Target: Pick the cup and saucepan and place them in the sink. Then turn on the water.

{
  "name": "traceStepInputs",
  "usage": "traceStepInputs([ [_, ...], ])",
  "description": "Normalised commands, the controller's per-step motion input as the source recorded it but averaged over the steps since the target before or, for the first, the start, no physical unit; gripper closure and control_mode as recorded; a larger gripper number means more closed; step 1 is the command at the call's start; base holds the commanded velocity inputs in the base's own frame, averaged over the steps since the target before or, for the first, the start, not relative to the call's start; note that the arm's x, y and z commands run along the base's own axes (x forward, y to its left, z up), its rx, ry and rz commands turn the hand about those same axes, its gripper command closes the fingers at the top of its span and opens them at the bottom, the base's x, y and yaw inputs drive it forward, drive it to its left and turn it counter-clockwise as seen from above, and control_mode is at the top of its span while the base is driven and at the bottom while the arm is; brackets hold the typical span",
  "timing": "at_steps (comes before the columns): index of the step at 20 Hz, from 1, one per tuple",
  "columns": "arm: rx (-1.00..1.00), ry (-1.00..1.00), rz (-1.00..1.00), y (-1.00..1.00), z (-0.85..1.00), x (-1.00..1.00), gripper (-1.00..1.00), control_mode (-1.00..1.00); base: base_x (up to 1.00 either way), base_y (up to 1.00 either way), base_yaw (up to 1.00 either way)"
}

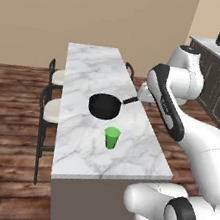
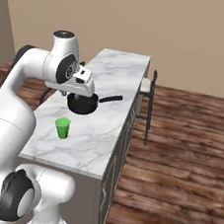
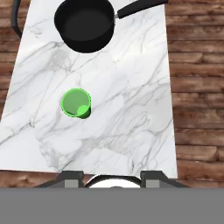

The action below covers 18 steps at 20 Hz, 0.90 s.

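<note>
The cup [image 3: 76,103] stands upright and empty on the marble island [image 3: 131,109], ahead of the fingers [image 3: 73,178] and slightly left; the saucepan [image 3: 86,24], also empty, sits farther ahead, well apart from it. The fingers are spread wide and hold nothing. Bare marble lies between them and the cup, and stools [image 1: 51,92] stand beside the island.

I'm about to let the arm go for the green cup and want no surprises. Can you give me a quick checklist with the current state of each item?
1. Cup upright on the marble island: ok.
2. Cup stands apart from the saucepan, bare counter between them: ok.
3. Cup looks empty inside: ok.
4. End effector above the counter, nothing between its fingers: ok; open wide enough for the cup: cannot tell.
5. End effector centred over the cup: not ok; cup sits off to one side in the hand view.
6. Sink located for the drop-off: cannot tell.
</note>
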Motion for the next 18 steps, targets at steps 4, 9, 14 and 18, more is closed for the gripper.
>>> traceStepInputs([
  [4, 0.0, 0.0, 0.0, 0.02, -0.09, 0.0, -1.0, -1.0, 0.0, 0.0, 0.0],
  [9, 0.0, 0.0, -0.08, 0.28, -0.12, 0.17, -1.0, -1.0, 0.0, 0.0, 0.0],
  [14, 0.0, 0.0, -0.06, 0.13, -0.28, 0.17, -1.0, -1.0, 0.0, 0.0, 0.0],
  [18, 0.0, 0.0, -0.01, 0.0, -0.45, 0.29, -1.0, -1.0, 0.0, 0.0, 0.0],
])
